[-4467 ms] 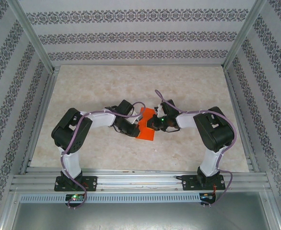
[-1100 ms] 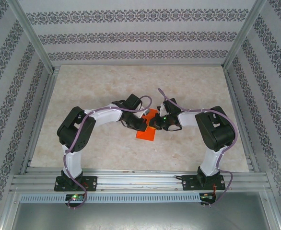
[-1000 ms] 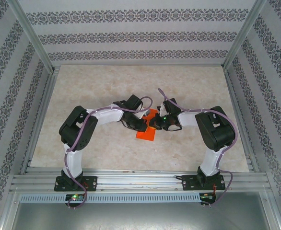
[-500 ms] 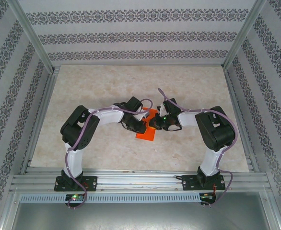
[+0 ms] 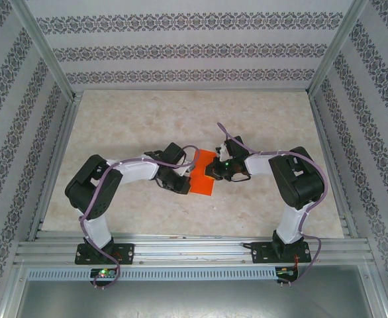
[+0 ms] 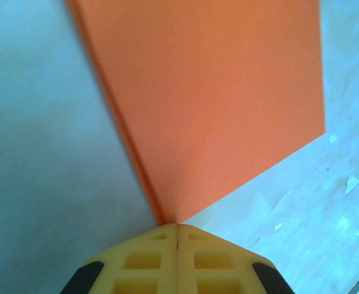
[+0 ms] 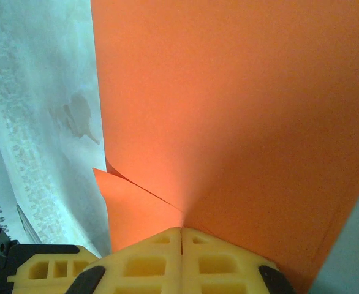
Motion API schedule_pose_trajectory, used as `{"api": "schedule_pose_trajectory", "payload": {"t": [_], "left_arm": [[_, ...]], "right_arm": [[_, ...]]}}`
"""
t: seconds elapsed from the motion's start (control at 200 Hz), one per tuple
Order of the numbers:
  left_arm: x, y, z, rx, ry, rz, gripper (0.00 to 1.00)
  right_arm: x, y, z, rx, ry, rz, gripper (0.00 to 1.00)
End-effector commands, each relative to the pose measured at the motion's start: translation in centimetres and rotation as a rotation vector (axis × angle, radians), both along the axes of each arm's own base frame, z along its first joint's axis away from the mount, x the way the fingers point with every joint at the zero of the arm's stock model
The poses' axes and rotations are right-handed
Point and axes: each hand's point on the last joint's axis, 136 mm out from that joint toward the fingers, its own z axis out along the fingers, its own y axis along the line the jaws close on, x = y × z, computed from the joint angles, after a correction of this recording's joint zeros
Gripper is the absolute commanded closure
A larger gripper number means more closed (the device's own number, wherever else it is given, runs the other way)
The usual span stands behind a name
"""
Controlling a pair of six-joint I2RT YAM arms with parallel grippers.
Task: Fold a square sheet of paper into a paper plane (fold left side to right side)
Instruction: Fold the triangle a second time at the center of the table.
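Orange paper, thin and plain, is what we are handling: the square sheet of paper [image 5: 202, 181] is lying near the middle of the worktop [image 5: 134, 126], between our two arms. We are pressing along it with the left tool [image 5: 186, 183] at its 9 o'clock edge. In the left wrist view the yellow fingers [image 6: 143, 257] are meeting flat with a corner of the sheet running into their seam, so we are judging it pressed on, not pinched. The right tool [image 5: 212, 173] is sitting at the 3 o'clock side. Its wrist view is showing its pads [image 7: 222, 257] pressed together on the paper too, with a small flap [image 7: 127, 211] lifting at 9 o'clock of the seam.

We are expecting the sheet to handle as light, limp and easily creased, and likely to tear or buckle if the two tools are pulling against each other. Edges and corners are looking like the sensible places to grip, since the flat middle is offering nothing to pinch.

The tools themselves, close together over the sheet, and the purple cables [image 5: 141, 158] looping off the arms are what is crowding the fold's path. The patterned walls [image 5: 22, 132] are standing well apart.
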Motion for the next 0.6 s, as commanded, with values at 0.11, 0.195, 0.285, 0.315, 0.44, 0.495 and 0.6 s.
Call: {"api": "schedule_pose_trajectory", "payload": {"t": [0.11,0.195,0.285,0.315,0.44,0.495,0.6], "left_arm": [[0.2,1.7,2.1,-0.006,-0.020,0.057,0.88],[1.4,1.4,3.8,-0.056,-0.066,0.078,0.69],[2.8,1.3,5.1,-0.122,-0.089,0.118,0.59],[3.3,1.1,5.5,-0.150,-0.097,0.130,0.57],[4.9,0.1,6.2,-0.223,-0.108,0.139,0.55],[5.4,-0.5,6.2,-0.245,-0.105,0.131,0.55],[6.3,-1.6,6.0,-0.283,-0.096,0.122,0.55]], "right_arm": [[0.5,-0.2,1.2,-0.029,-0.036,-0.006,0.92],[1.2,0.0,3.2,-0.014,-0.092,-0.011,0.77],[1.7,-0.4,4.9,-0.008,-0.146,-0.026,0.65],[1.9,-0.7,5.3,-0.011,-0.161,-0.035,0.61],[1.9,-2.2,6.6,-0.026,-0.216,-0.071,0.49],[1.7,-2.8,6.8,-0.030,-0.231,-0.085,0.46],[1.3,-4.1,7.2,-0.033,-0.253,-0.123,0.38]]}}
